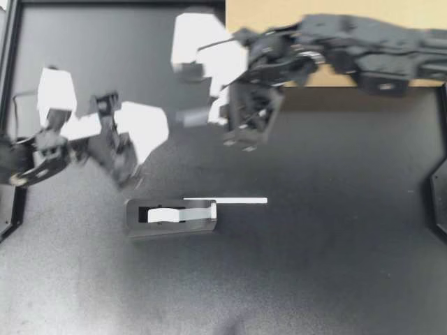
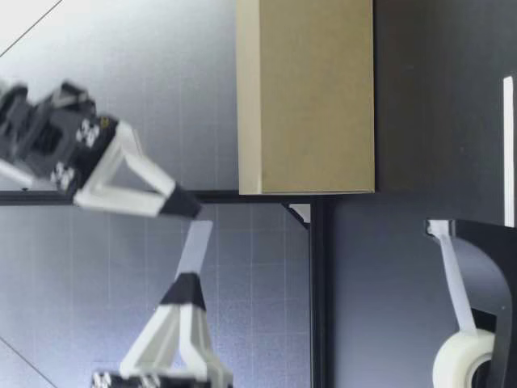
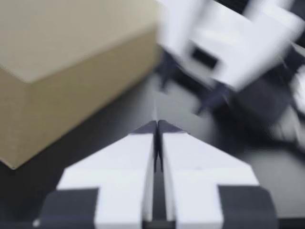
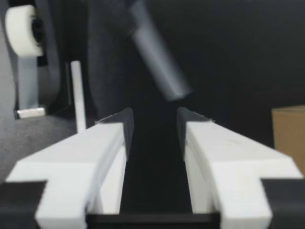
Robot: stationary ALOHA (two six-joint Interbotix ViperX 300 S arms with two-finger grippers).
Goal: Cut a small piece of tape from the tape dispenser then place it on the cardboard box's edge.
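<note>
The dark tape dispenser with its white roll sits at the table's middle front. The cardboard box stands at the back right. My left gripper is shut on a short piece of tape, raised well above the table; the strip rises from its fingertips. In the left wrist view the fingers are pressed together with a thin sliver of tape ahead. My right gripper is open, blurred, just beyond the strip's free end, with nothing between its fingers.
A thin white strip lies along the dispenser's far side, reaching to its right. The box is ahead of my left gripper to one side. Black frame rails edge the table on both sides.
</note>
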